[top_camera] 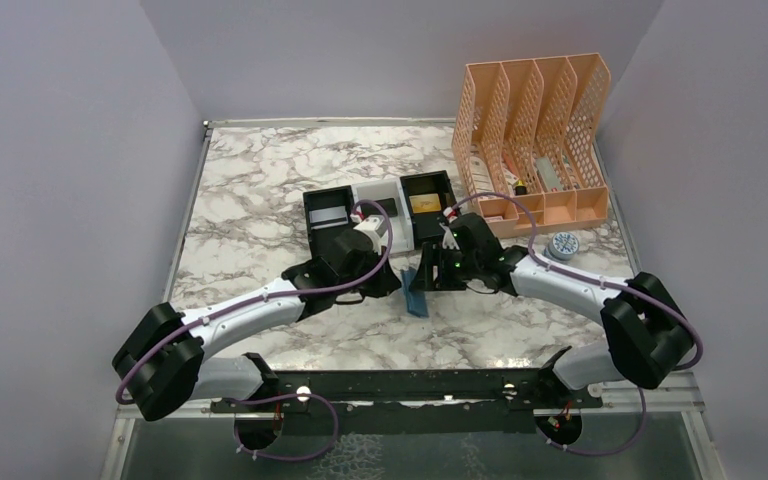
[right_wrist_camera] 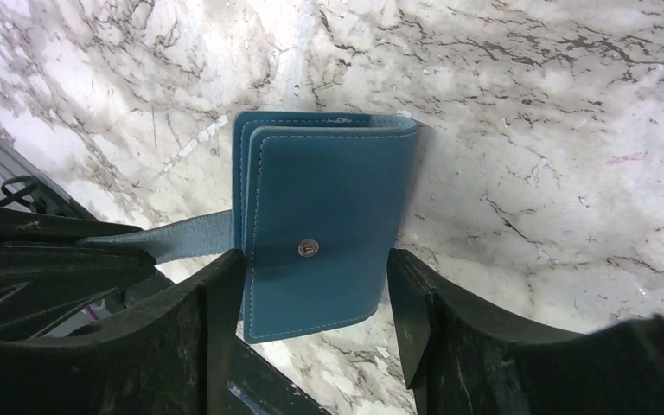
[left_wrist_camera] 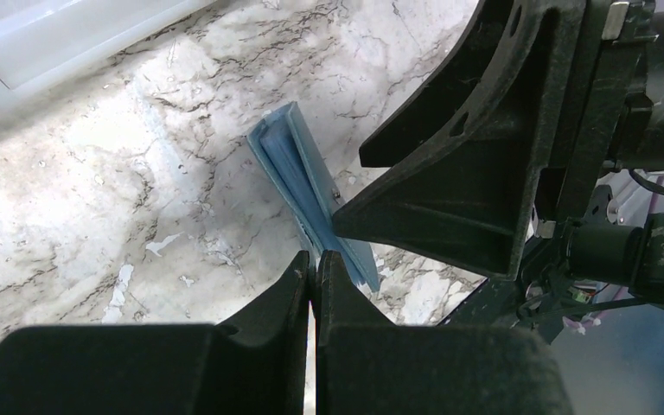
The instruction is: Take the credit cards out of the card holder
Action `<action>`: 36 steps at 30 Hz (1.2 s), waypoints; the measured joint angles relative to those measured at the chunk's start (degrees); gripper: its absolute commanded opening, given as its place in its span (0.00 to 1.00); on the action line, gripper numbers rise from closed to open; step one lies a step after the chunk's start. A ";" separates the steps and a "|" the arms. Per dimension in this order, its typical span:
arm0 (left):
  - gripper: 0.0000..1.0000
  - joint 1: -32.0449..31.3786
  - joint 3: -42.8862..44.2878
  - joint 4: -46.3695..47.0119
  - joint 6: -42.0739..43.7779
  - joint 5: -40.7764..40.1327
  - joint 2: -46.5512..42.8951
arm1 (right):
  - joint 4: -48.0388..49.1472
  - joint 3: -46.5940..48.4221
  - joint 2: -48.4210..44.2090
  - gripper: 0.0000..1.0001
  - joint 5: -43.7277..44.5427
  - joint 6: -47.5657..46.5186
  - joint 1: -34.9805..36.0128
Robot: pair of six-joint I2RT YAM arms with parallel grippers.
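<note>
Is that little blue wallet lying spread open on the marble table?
No, the card holder is folded closed, its panels stacked together edge to edge, and it sits inside the open right pincer.

Plain lavender-grey walls (top_camera: 60, 150) on three sides; white marble-pattern tabletop (top_camera: 250, 200) with grey veins; even light

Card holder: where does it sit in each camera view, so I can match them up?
Top external: card holder near table centre, just in front of the black-and-white tray.
Left wrist: card holder mid-frame, seen edge-on, running diagonally.
Right wrist: card holder at centre, flat teal face toward the camera.
Shared landmark: the marble tabletop beneath it.
</note>
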 measured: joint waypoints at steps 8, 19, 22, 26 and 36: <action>0.00 0.00 0.90 0.02 0.48 0.31 0.31 | -0.31 2.97 3.37 0.62 -5.07 -2.05 0.00; 0.00 0.00 0.90 -0.20 0.50 0.31 0.24 | -3.06 3.13 3.04 0.49 -0.96 -2.45 0.00; 0.00 0.00 0.90 -0.48 0.50 0.26 -0.46 | -3.50 2.05 0.72 0.48 2.21 -2.23 0.00; 0.00 0.00 0.90 -1.40 0.66 0.28 -1.38 | -3.87 0.26 -2.45 0.45 5.09 -1.88 0.00; 0.00 0.00 1.07 -4.83 1.40 0.33 -3.39 | -3.76 -4.15 -6.05 0.48 9.35 0.37 0.04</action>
